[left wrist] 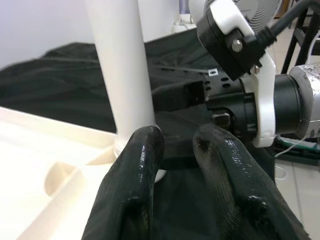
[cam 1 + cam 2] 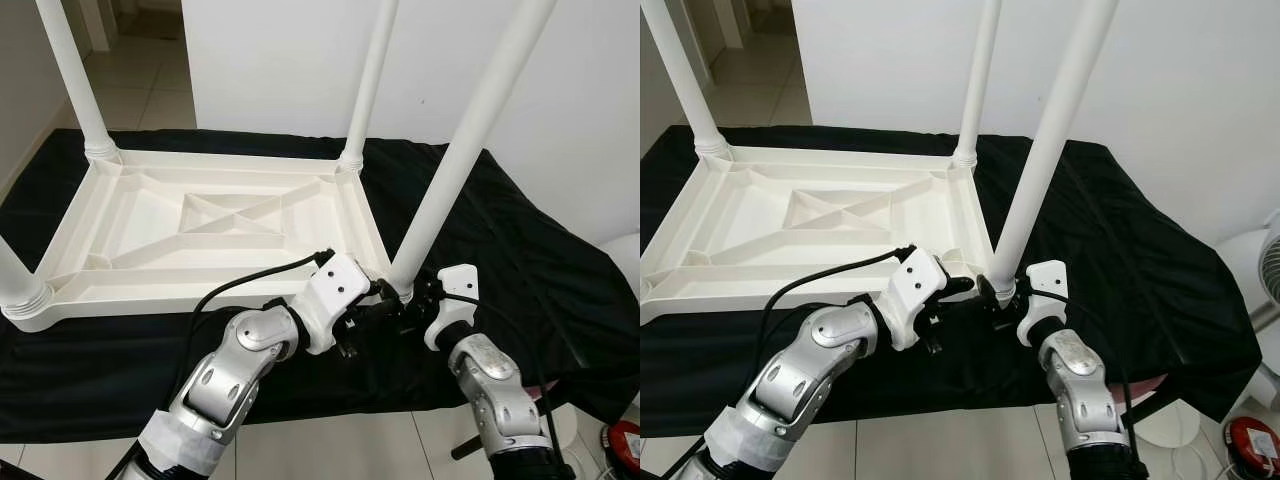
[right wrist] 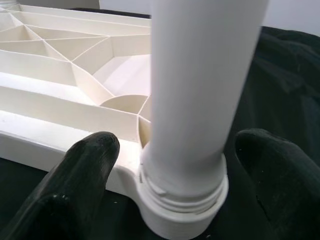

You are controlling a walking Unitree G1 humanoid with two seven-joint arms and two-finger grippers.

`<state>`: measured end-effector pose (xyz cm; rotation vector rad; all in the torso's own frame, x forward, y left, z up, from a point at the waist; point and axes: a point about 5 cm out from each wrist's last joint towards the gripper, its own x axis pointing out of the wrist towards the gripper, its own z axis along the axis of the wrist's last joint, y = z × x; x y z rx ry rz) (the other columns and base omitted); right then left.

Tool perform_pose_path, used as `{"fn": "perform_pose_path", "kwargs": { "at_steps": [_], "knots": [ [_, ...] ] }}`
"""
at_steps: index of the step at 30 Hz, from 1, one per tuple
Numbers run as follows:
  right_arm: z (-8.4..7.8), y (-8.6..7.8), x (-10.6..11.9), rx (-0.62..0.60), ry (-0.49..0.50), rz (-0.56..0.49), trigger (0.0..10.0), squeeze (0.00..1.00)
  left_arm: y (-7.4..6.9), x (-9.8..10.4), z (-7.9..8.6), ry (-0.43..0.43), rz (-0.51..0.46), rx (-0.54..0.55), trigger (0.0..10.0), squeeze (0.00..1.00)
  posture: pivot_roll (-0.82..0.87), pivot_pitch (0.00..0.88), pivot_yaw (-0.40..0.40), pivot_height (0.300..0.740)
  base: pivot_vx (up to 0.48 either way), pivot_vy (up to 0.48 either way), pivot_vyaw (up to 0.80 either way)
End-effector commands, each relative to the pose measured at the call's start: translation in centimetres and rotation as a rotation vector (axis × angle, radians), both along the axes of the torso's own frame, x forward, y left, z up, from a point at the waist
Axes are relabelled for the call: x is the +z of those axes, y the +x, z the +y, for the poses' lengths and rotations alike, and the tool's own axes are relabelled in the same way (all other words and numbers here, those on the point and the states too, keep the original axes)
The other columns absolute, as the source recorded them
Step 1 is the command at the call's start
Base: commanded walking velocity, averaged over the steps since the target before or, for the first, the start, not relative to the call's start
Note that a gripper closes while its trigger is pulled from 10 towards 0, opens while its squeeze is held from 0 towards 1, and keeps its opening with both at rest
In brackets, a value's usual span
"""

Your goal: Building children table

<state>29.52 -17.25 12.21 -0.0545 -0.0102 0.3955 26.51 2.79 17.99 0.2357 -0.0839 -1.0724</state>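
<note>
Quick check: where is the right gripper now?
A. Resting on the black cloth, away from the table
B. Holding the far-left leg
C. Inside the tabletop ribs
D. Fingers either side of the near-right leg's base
D: the right gripper has a black finger on each side of the near-right leg just above its threaded base.

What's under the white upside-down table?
A black cloth lies under the tabletop, spreading past its edges. Whatever the cloth rests on is covered, so that stays hidden.
</note>
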Motion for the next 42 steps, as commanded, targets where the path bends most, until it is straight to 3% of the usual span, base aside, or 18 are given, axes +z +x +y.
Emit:
{"fn": "perform_pose_path", "kwargs": {
  "at_steps": [1, 4, 7, 10, 11, 13, 14, 20, 21, 27, 28, 31, 32, 41, 42],
  "knots": [
    [-0.4, 0.2, 0.1, 0.017, -0.008, -0.007, 10.0, 0.0, -0.1, 0.2, -0.2, 0.002, -0.006, -0.044, 10.0, 0.0, -0.06, 0.0, -0.065, 0.74, 0.0, 0.0, 0.0],
    [-0.8, 0.8, 0.4, 0.039, -0.023, -0.012, 10.0, 0.0, -0.3, 0.0, -0.1, 0.011, -0.01, -0.051, 10.0, 0.0, -0.05, 0.0, -0.072, 0.74, 0.0, 0.0, 0.0],
    [-1.0, 2.7, 1.0, 0.083, -0.058, -0.021, 10.0, 0.0, -0.9, -0.6, 0.0, 0.01, 0.021, -0.067, 10.0, 0.0, -0.02, 0.0, -0.08, 0.74, 0.0, 0.0, 0.0],
    [-1.0, 2.7, 1.0, 0.083, -0.058, -0.021, 10.0, 0.0, -0.9, -0.6, 0.0, 0.01, 0.021, -0.067, 10.0, 0.0, -0.02, 0.0, -0.08, 0.74, 0.0, 0.0, 0.0],
    [-0.9, 3.2, 1.1, 0.096, -0.076, -0.019, 10.0, 0.0, -1.0, -0.7, 0.0, -0.006, 0.056, -0.073, 10.0, 0.92, -0.02, 0.0, -0.073, 0.74, 0.0, 0.0, 0.0],
    [-0.8, 3.4, 1.1, 0.109, -0.088, -0.016, 10.0, 0.0, -1.1, -0.8, 0.1, -0.018, 0.079, -0.079, 10.0, 0.92, -0.02, 0.0, -0.073, 0.74, 0.0, 0.0, 0.0],
    [-0.7, 3.7, 1.0, 0.124, -0.093, -0.007, 10.0, 0.0, -1.3, -0.8, 0.0, -0.014, 0.083, -0.085, 10.0, 1.0, -0.01, 0.0, -0.072, 0.74, 0.0, 0.0, 0.0],
    [-0.6, 4.0, 0.9, 0.149, -0.087, 0.009, 10.0, 0.0, -1.5, -0.9, -0.1, 0.012, 0.063, -0.08, 10.0, 1.0, 0.0, 0.0, -0.075, 0.74, 0.0, 0.0, 0.0],
    [-0.2, 4.4, 0.6, 0.178, -0.094, 0.028, 10.0, 0.0, -1.4, -1.0, -0.1, 0.031, 0.058, -0.074, 10.0, 0.0, 0.0, 0.0, -0.075, 0.74, 0.0, 0.0, 0.0],
    [0.2, 5.1, 0.2, 0.226, -0.111, 0.06, 10.0, 0.0, -1.3, -1.1, 0.0, 0.046, 0.054, -0.065, 10.0, 0.0, 0.01, 0.0, -0.085, 0.74, 0.0, 0.0, 0.0],
    [0.3, 5.3, -0.1, 0.242, -0.106, 0.074, 1.1, 0.0, -1.2, -1.1, 0.0, 0.046, 0.051, -0.059, 10.0, 0.0, 0.02, 0.0, -0.087, 0.74, 0.0, 0.0, 0.0],
    [0.3, 5.3, -0.1, 0.242, -0.106, 0.074, 1.1, 0.0, -1.2, -1.1, 0.0, 0.046, 0.051, -0.059, 10.0, 0.0, 0.02, 0.0, -0.087, 0.74, 0.0, 0.0, 0.0],
    [0.4, 5.3, -0.3, 0.252, -0.106, 0.079, 0.0, 0.0, -1.1, -1.0, 0.0, 0.044, 0.047, -0.053, 10.0, 0.0, 0.02, 0.0, -0.088, 0.74, 0.0, 0.0, 0.0],
    [0.3, 4.6, -0.8, 0.289, -0.093, 0.072, 0.0, 0.0, -1.1, -1.0, -0.2, 0.037, 0.05, -0.044, 10.0, 0.0, 0.01, 0.0, -0.083, 0.74, 0.0, 0.0, 0.0],
    [0.2, 4.4, -1.0, 0.278, -0.091, 0.073, 1.3, 0.0, -1.2, -1.0, -0.2, 0.037, 0.052, -0.044, 10.0, 0.0, 0.01, 0.0, -0.083, 0.74, 0.0, 0.0, 0.0]
  ]
}}
